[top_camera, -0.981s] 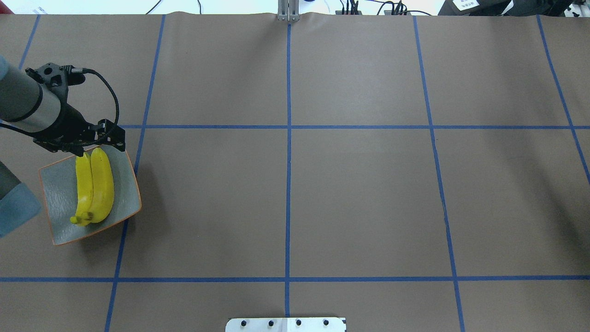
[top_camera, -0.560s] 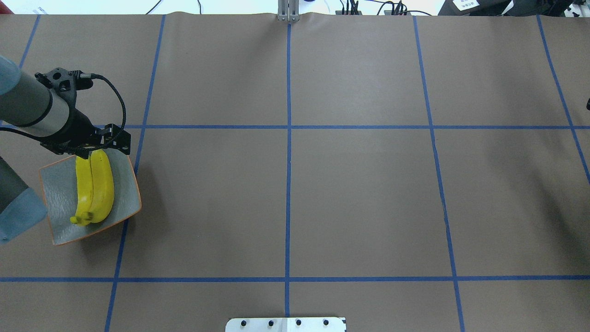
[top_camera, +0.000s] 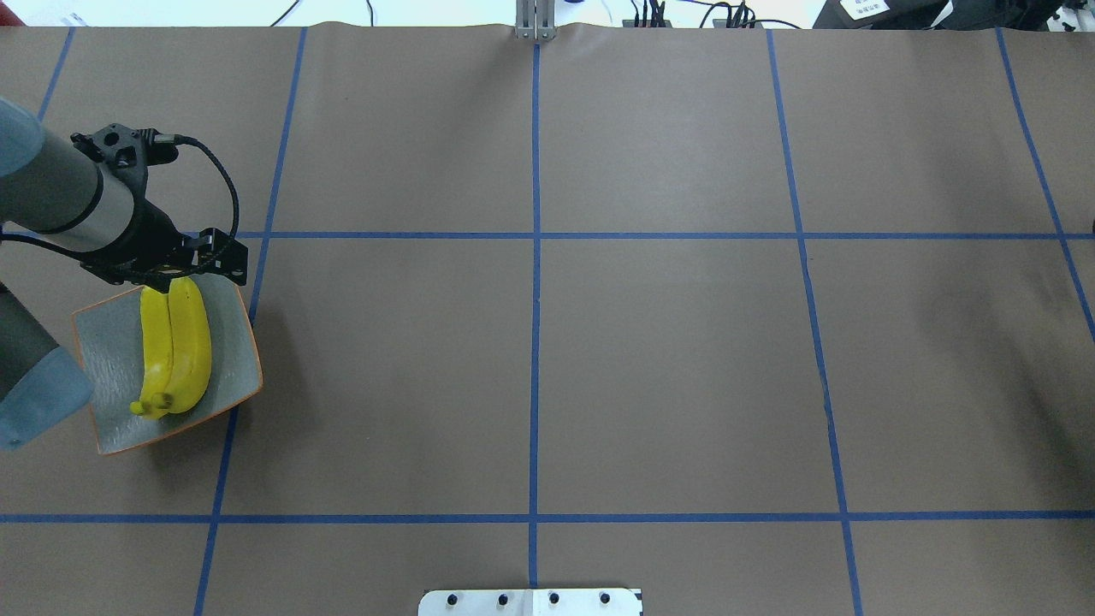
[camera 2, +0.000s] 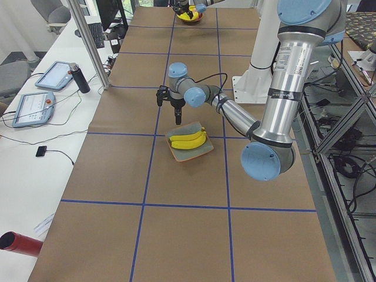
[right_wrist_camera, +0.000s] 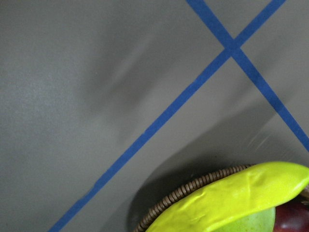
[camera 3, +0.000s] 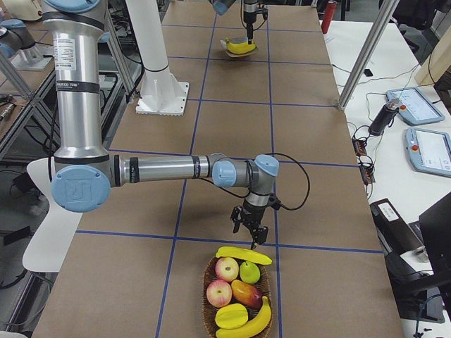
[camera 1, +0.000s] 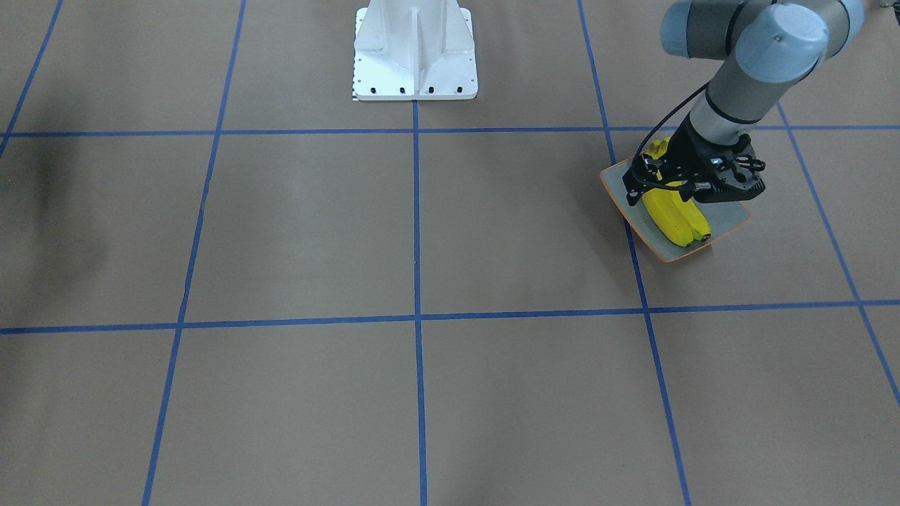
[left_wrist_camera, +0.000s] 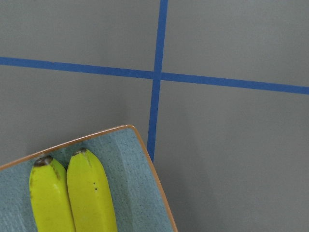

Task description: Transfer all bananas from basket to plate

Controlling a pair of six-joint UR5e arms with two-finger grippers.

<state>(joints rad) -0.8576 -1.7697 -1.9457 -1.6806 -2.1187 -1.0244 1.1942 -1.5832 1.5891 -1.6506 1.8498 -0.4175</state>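
Two bananas [top_camera: 184, 342] lie on the plate [top_camera: 111, 359] by the blue-taped brown tabletop's [top_camera: 667, 368] left edge, with the left gripper [top_camera: 181, 269] spread open over their tips. The right gripper [camera 3: 251, 238], by the basket [camera 3: 206, 301], is open.

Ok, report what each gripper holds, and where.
Nothing, apparently: left gripper hovers over bananas on plate; right gripper hangs above top banana in basket.

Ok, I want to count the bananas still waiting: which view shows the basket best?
Exterior right: most of the basket shows, two bananas among other fruit. Right wrist catches only some rim, one banana and bits of other fruit; exterior left shows it tiny, far off; the others miss it.
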